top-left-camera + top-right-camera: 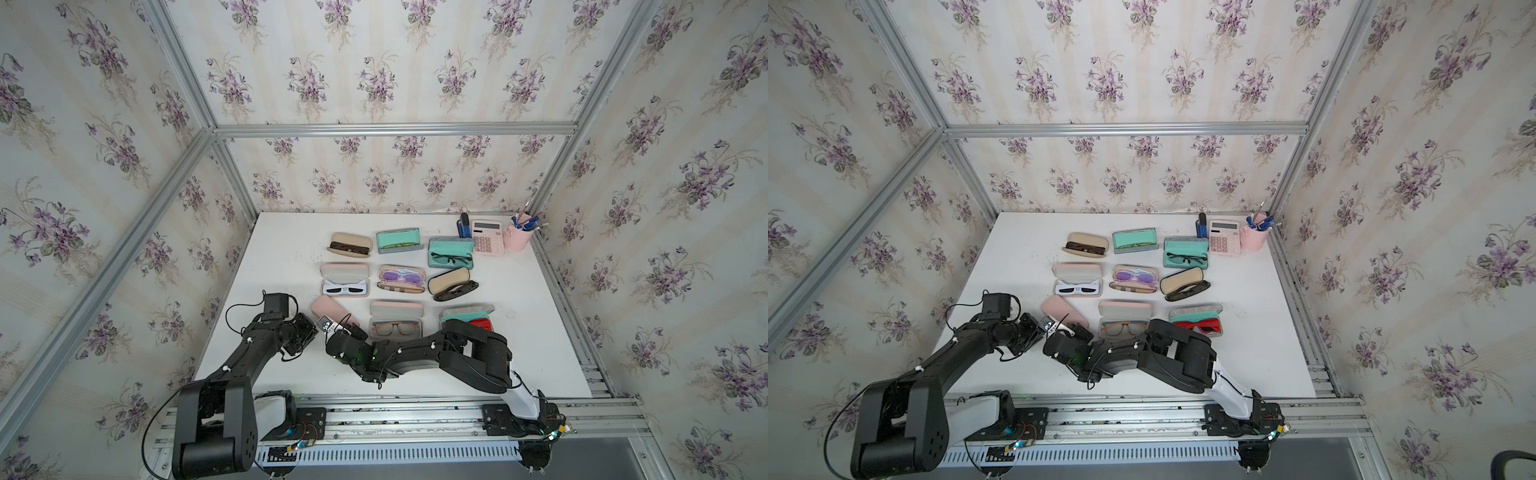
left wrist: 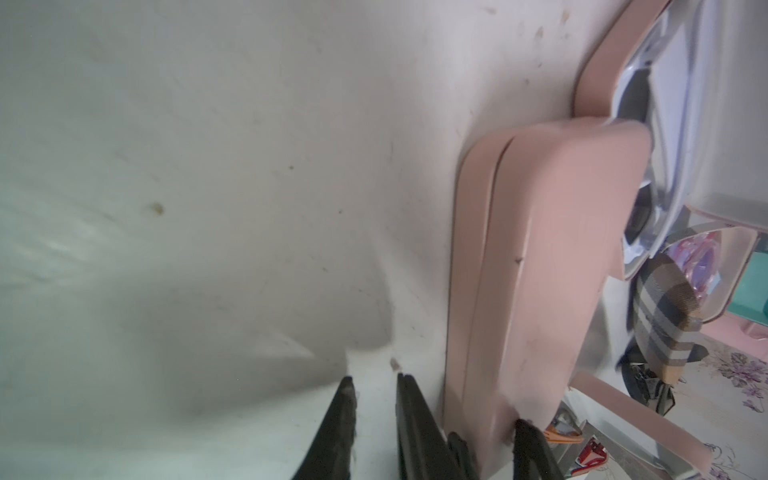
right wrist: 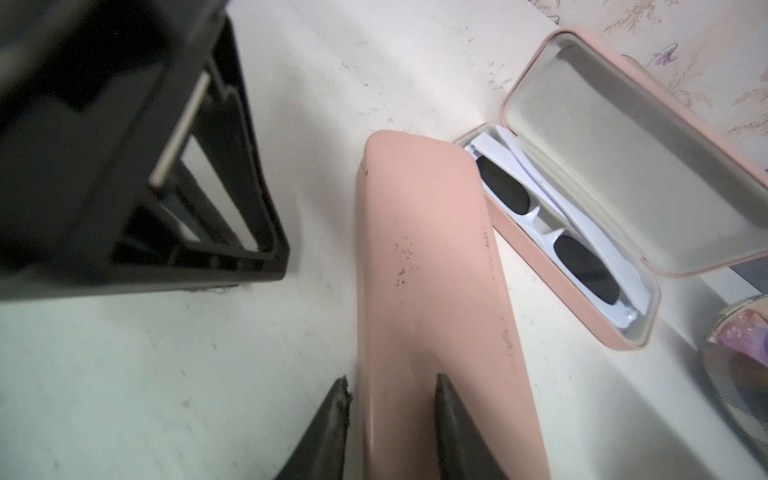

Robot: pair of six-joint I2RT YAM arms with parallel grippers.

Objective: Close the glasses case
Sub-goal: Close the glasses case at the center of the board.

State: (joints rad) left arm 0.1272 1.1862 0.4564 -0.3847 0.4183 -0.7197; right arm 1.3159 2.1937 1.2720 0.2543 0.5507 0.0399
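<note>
Pink glasses case (image 1: 328, 308) is lying near-left on the table (image 1: 291, 257), apparently shut, and is looking stiff, light and slick, best pinched across lid and base. Right gripper (image 3: 391, 379) is straddling its long edge, though I cannot tell if it is clamping. Beside it, the left gripper (image 2: 375, 379) is hovering narrowly parted and empty.

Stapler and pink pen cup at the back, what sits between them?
The pink calculator lies between the blue stapler and the pen cup, seen in both top views.

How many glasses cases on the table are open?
8. Back row: beige case, teal case, grey-teal case. Middle: white-sunglasses case, plaid case, black case. Front: pink-grey case, red-glasses case. The right arm could hide another.
</note>
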